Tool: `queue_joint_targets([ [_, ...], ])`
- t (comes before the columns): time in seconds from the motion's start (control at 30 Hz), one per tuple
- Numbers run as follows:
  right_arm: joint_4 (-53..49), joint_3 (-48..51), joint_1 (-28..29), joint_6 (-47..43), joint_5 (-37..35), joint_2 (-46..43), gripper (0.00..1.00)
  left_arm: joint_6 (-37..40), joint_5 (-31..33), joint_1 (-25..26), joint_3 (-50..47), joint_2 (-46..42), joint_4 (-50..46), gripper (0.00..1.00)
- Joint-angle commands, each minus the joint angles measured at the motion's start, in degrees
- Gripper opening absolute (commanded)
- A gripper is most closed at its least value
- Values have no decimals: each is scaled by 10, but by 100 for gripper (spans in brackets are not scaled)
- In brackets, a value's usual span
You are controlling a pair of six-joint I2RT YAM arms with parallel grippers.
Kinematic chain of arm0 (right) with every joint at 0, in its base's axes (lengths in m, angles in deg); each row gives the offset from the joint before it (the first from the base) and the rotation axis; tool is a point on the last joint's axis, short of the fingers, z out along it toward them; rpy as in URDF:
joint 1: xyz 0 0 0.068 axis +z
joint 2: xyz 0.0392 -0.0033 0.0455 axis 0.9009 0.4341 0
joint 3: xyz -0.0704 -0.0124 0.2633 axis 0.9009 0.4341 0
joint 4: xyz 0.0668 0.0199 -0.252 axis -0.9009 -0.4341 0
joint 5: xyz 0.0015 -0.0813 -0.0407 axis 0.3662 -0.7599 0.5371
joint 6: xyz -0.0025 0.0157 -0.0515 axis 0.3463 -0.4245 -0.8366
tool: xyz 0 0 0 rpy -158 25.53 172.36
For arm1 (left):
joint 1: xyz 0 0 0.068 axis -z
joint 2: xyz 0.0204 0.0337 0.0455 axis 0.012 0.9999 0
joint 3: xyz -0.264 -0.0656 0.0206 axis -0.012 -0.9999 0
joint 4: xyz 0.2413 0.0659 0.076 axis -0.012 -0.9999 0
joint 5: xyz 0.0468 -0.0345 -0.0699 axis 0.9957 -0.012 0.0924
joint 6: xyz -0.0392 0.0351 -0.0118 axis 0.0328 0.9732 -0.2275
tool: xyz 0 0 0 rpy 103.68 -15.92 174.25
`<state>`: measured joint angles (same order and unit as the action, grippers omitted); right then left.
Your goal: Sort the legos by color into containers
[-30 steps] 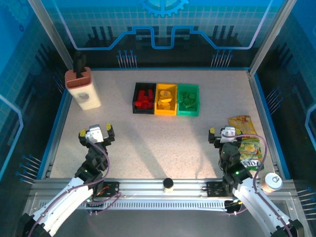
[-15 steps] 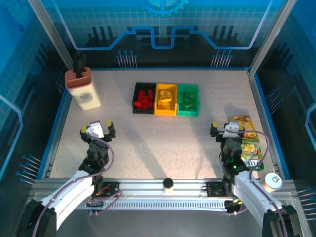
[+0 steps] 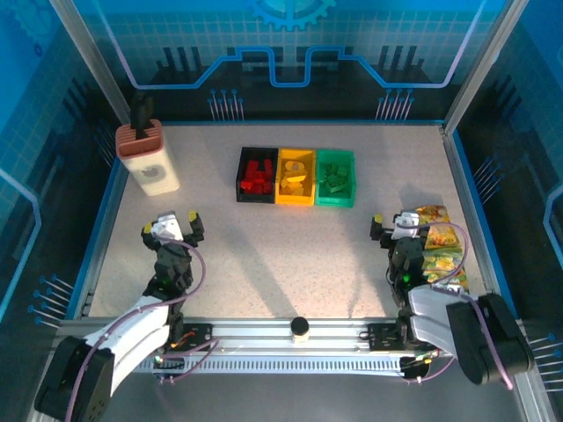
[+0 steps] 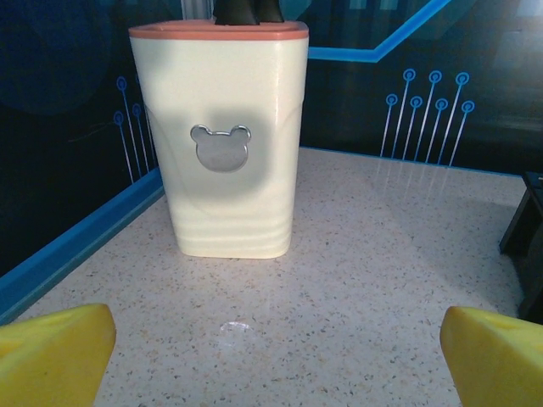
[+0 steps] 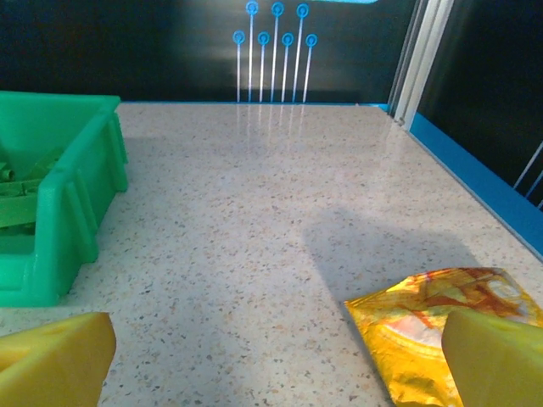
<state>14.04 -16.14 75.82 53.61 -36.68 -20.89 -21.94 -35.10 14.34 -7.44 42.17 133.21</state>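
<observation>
We judge that the sorting is at its end: the red legos [image 3: 257,174] lie in the black bin [image 3: 240,180], the yellow legos [image 3: 296,178] in the yellow bin [image 3: 295,202] and the green legos [image 3: 333,178] in the green bin [image 3: 335,202]. The three bins touch in one row at the middle of the surface [image 3: 290,255], where we see no loose brick. The left jaws hang low toward the near left, facing the holder [image 4: 225,144]. They are wide open and empty, and between their fingertips [image 4: 51,352] is just bare surface. The right jaws, also wide open with nothing held, hang just beside the packets [image 5: 424,326], which are no part of the task. The next move, in our view, calls for no grasp: just a check that no brick hides behind the holder or packets, then bringing both arms to rest, well apart from the bins.
</observation>
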Motion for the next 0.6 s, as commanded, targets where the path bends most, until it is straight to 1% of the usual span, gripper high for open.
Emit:
queue_joint_targets([
  [0.0,143,-5,-8,-6,2,56,100,-16,-20,-9,-21,25,73,99],
  [0.13,233,-8,-8,-18,-3,128,100,-21,-24,-19,-20,61,107,99],
  [0.17,233,-10,-6,-21,-3,136,100,-21,-26,-21,-18,70,114,99],
  [0.23,238,-25,-21,-6,-9,177,100,-21,-31,-24,-16,87,131,99],
  [0.27,239,-46,-39,7,-2,203,100,-21,-31,-25,-16,96,141,99],
  [0.3,224,-54,-49,1,29,201,100,-21,-32,-26,-15,105,150,99],
  [0.33,210,-57,-50,0,38,196,100,-21,-32,-26,-15,112,157,99],
  [0.37,205,-56,-50,3,39,194,100,-21,-32,-28,-14,121,165,99],
  [0.43,236,-44,-54,5,46,205,100,-20,-31,-28,-12,136,178,99],
  [0.57,238,-41,-55,6,53,203,100,-14,-34,-29,-7,165,206,99],
])
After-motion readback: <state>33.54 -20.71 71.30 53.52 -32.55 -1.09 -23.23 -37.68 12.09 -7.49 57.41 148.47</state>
